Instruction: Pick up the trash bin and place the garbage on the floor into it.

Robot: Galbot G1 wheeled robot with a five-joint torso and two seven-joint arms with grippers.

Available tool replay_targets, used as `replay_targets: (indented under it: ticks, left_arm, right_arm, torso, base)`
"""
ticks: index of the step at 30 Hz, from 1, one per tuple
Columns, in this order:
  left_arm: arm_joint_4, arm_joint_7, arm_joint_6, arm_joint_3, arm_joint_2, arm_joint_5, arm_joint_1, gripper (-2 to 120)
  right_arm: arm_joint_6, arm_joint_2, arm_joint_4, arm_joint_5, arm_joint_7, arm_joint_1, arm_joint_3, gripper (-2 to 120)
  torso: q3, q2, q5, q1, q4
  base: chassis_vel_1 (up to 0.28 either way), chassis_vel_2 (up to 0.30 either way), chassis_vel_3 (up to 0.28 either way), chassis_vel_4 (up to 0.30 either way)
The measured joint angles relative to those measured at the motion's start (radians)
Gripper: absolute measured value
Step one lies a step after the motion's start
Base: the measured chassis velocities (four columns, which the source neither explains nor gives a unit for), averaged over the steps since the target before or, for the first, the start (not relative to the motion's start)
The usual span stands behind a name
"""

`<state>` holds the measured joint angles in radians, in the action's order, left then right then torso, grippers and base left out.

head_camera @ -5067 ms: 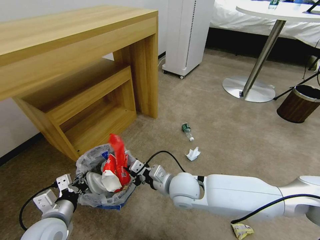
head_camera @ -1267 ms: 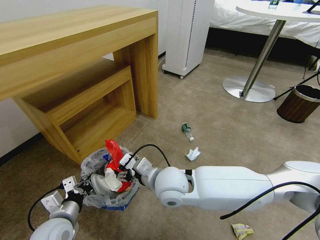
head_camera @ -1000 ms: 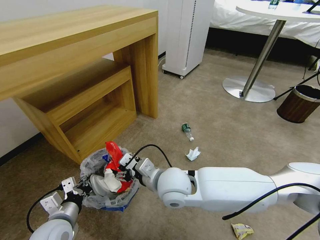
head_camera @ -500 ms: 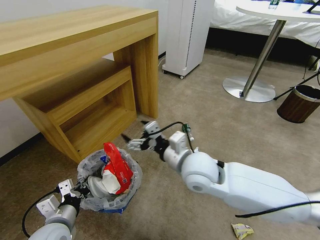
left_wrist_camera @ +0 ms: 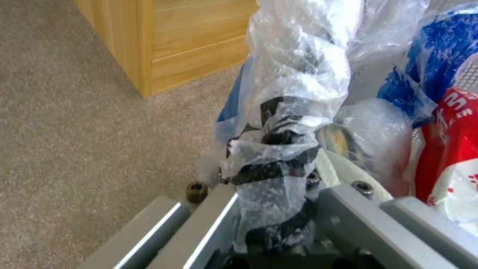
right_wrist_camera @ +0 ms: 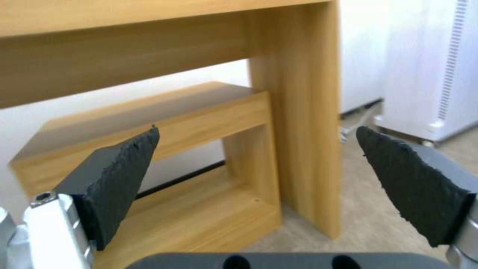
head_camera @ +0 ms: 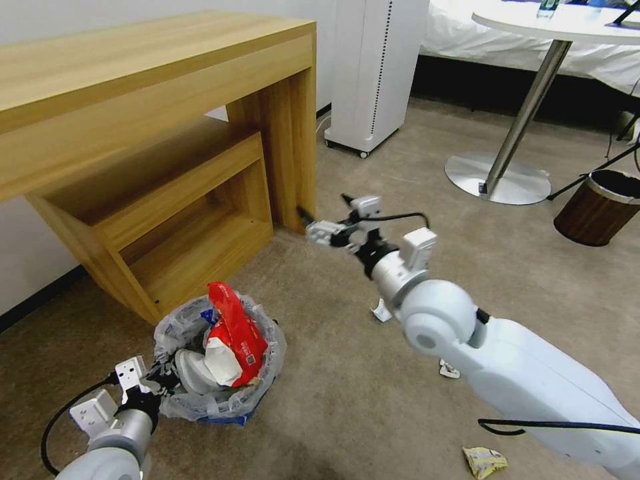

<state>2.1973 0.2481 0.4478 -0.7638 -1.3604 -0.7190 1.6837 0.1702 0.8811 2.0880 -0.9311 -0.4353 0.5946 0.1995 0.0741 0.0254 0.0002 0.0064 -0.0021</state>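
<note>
- Left tool clenched on the trash bin rim, bin near the desk.
- My right tool hung released, empty, above the floor.
- Red wrapper stuck out of the bin.

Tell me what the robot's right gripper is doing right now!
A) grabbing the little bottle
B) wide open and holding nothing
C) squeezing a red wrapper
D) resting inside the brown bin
B: the right gripper is up in the air near the wooden desk leg with its fingers spread apart and nothing between them, while the red wrapper sits in the trash bin.
</note>
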Motion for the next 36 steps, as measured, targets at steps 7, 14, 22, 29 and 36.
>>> replay_targets:
  ticks: [7, 14, 22, 29, 36]
  left_arm:
    - [-0.012, 0.000, 0.001, 0.003, 0.005, 0.000, -0.003, 0]
    - [-0.029, -0.003, 0.001, 0.006, 0.005, 0.003, -0.010, 0]
    - [-0.052, -0.005, -0.005, 0.004, 0.019, -0.001, -0.019, 0]
    - [-0.073, -0.005, -0.006, 0.006, 0.034, -0.003, -0.030, 0]
    - [-0.100, -0.003, -0.006, 0.012, 0.035, -0.007, -0.057, 0]
  right_arm:
    - [0.055, -0.068, 0.069, -0.118, -0.105, 0.213, -0.178, 100]
    - [0.120, -0.156, 0.104, -0.212, -0.184, 0.347, -0.228, 100]
    - [0.200, -0.296, 0.174, -0.368, -0.323, 0.467, -0.248, 100]
    - [0.271, -0.374, 0.205, -0.496, -0.473, 0.489, -0.191, 100]
    - [0.327, -0.446, 0.206, -0.524, -0.572, 0.586, -0.107, 100]
  torso:
    - [0.000, 0.000, 0.0000, 0.000, 0.0000]
    - [0.000, 0.000, 0.0002, 0.000, -0.0001]
    - [0.000, 0.000, -0.0001, 0.000, -0.0001]
    - [0.000, 0.000, -0.0002, 0.000, 0.0000]
    - [0.000, 0.000, -0.0001, 0.000, -0.0001]
  base:
    - [0.000, 0.000, 0.000, 0.000]
    - [0.000, 0.000, 0.000, 0.000]
    - [0.000, 0.000, 0.000, 0.000]
    - [0.000, 0.000, 0.000, 0.000]
    - [0.000, 0.000, 0.000, 0.000]
